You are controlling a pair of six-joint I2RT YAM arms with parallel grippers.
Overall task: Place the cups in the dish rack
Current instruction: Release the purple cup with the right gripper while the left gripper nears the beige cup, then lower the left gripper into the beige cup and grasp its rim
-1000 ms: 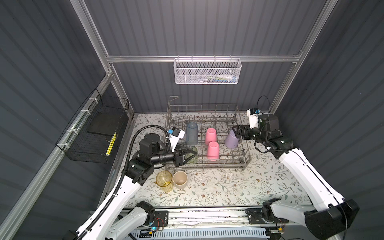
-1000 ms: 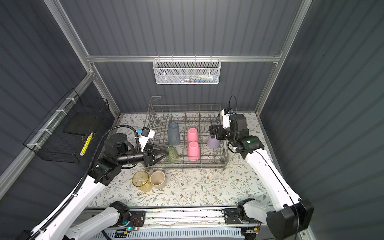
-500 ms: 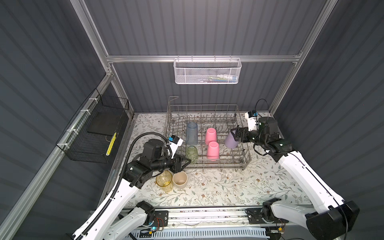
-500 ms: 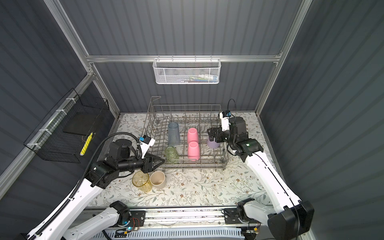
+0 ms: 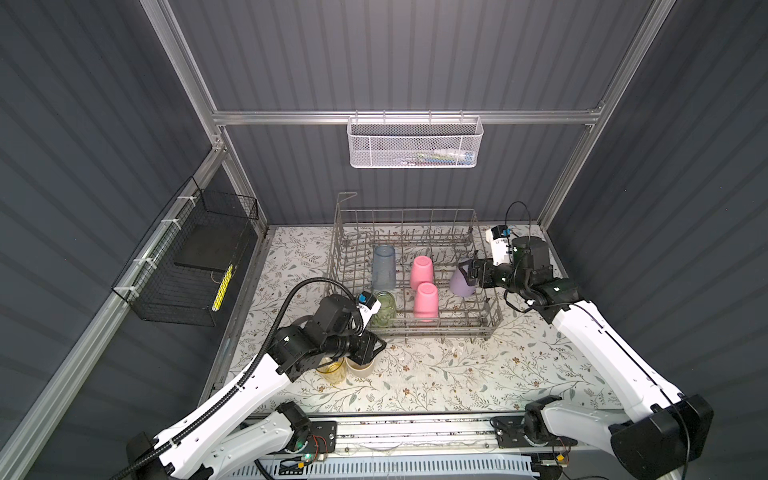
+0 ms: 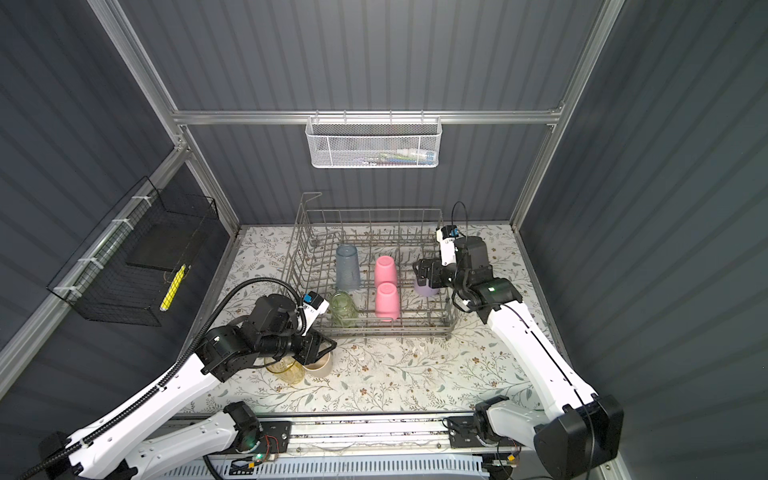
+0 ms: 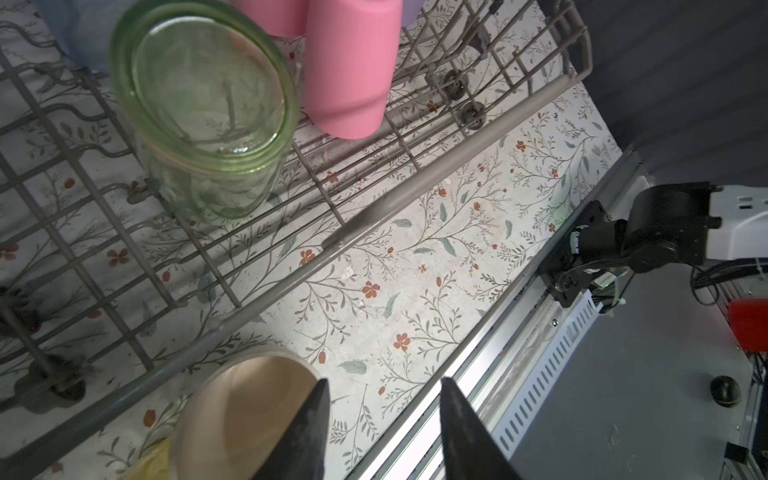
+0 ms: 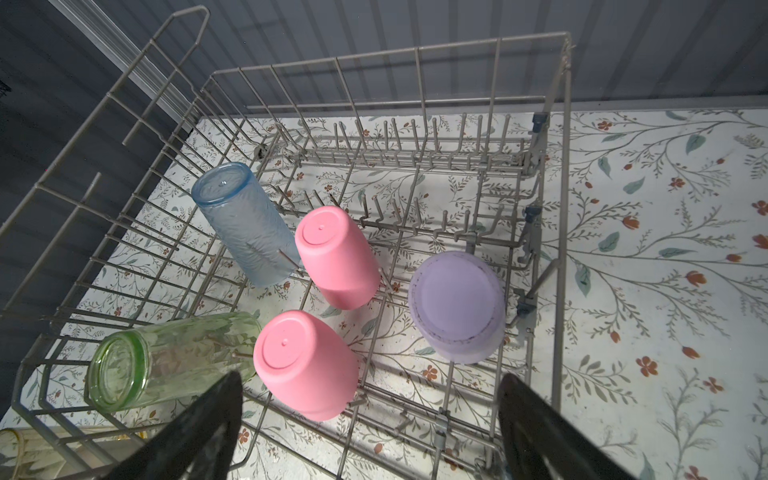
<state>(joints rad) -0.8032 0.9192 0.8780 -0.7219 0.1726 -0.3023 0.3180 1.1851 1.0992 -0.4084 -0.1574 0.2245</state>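
Left claw (image 7: pixel 384 380), apart, hangs over the beige cup's (image 7: pixel 245 399) rim; right claw (image 8: pixel 370 376), apart, just over the lavender cup (image 8: pixel 457 303).

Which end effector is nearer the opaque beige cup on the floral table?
Left. The left end effector hovers just above the opaque beige cup, in front of the grey wire dish rack. The right end effector is across the rack, by the upturned lavender cup.
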